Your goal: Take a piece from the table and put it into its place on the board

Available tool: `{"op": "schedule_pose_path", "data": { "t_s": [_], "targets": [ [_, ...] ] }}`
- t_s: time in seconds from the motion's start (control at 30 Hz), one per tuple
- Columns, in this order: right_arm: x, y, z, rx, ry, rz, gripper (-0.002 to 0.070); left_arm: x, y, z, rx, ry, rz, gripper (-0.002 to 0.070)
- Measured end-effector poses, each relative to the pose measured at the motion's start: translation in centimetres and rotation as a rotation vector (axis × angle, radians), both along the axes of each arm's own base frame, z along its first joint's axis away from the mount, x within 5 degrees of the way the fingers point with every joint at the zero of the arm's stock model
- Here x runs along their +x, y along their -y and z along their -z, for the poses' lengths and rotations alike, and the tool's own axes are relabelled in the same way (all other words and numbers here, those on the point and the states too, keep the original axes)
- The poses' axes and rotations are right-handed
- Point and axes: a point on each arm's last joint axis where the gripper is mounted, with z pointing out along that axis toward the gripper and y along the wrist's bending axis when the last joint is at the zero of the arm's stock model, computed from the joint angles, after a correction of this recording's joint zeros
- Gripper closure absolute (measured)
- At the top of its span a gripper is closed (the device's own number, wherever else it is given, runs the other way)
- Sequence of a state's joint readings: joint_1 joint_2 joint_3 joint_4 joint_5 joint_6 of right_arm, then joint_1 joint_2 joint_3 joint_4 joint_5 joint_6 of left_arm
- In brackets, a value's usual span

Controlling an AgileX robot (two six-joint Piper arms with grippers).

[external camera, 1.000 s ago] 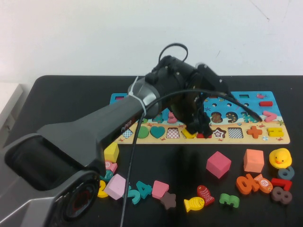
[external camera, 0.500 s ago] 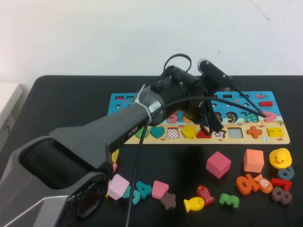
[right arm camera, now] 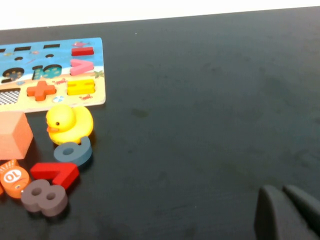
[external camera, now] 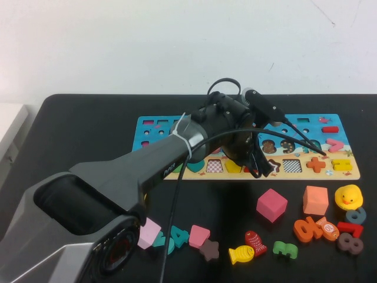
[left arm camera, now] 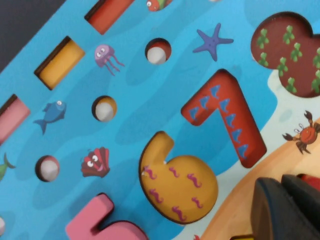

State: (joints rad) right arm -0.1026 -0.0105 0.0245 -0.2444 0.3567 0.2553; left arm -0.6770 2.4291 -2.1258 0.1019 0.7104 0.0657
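The board [external camera: 306, 127] lies across the back of the black table [external camera: 82, 124]. The yellow pentagon piece [external camera: 233, 167] lies in a cut-out in the board's tan lower row, partly hidden by my left arm. My left gripper [external camera: 257, 170] hangs just right of it, over the same row. In the left wrist view its fingers [left arm camera: 272, 210] are pressed together and hold nothing, low over the board [left arm camera: 130, 100] near the empty 6 and 7 recesses. My right gripper [right arm camera: 282, 192] is shut and empty above bare table, off to the right of the board [right arm camera: 50, 65]; it is out of the high view.
Loose pieces lie in front of the board: a pink cube [external camera: 271, 204], an orange cube [external camera: 316, 200], a yellow duck [external camera: 349, 196], a yellow fish [external camera: 241, 254], a red fish [external camera: 255, 242] and several numerals. The left arm spans the table's left half.
My left gripper has moved right, off the pentagon's cut-out and slightly toward the board's near edge. The yellow pentagon now lies partly hidden in its slot.
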Motion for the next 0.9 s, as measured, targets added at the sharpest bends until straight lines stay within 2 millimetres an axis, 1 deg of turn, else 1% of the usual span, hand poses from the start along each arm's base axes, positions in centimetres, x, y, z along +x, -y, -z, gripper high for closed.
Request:
{"op": "schedule_pose_path", "data": {
  "t_s": [0.1,0.23,0.33,0.43,0.5,0.53,0.63,0.7,0.73,0.8,0.9],
  "targets": [
    [0.0,0.0,0.0,0.0,0.0,0.0,0.0657,0.0,-0.1,-0.2,0.008,0.006,0.002,0.0675],
    [0.0,0.0,0.0,0.0,0.0,0.0,0.0657,-0.1,-0.3,-1.4,0.014,0.023,0.003,0.0675],
    [0.0,0.0,0.0,0.0,0.0,0.0,0.0658,-0.3,-0.5,-3.6,-0.012,0.053,0.001,0.0675],
    [0.0,0.0,0.0,0.0,0.0,0.0,0.0658,-1.1,-1.0,-6.6,-0.049,0.094,0.002,0.0676],
    [0.0,0.0,0.0,0.0,0.0,0.0,0.0658,-2.0,-1.6,-8.4,-0.075,0.128,0.006,0.0676],
    [0.0,0.0,0.0,0.0,0.0,0.0,0.0658,-2.5,-2.0,-8.7,-0.078,0.135,0.01,0.0676],
    [0.0,0.0,0.0,0.0,0.0,0.0,0.0657,-4.8,-3.8,-10.4,-0.124,0.186,0.018,0.0676],
    [0.0,0.0,0.0,0.0,0.0,0.0,0.0658,-6.9,-5.3,-11.7,-0.179,0.228,0.018,0.0676],
    [0.0,0.0,0.0,0.0,0.0,0.0,0.0658,-7.9,-6.1,-12.8,-0.216,0.263,0.019,0.0676],
    [0.0,0.0,0.0,0.0,0.0,0.0,0.0658,-10.3,-7.9,-14.2,-0.263,0.309,0.025,0.0676],
    [0.0,0.0,0.0,0.0,0.0,0.0,0.0658,-13.6,-10.5,-15.8,-0.307,0.356,0.031,0.0676]
  ]
}}
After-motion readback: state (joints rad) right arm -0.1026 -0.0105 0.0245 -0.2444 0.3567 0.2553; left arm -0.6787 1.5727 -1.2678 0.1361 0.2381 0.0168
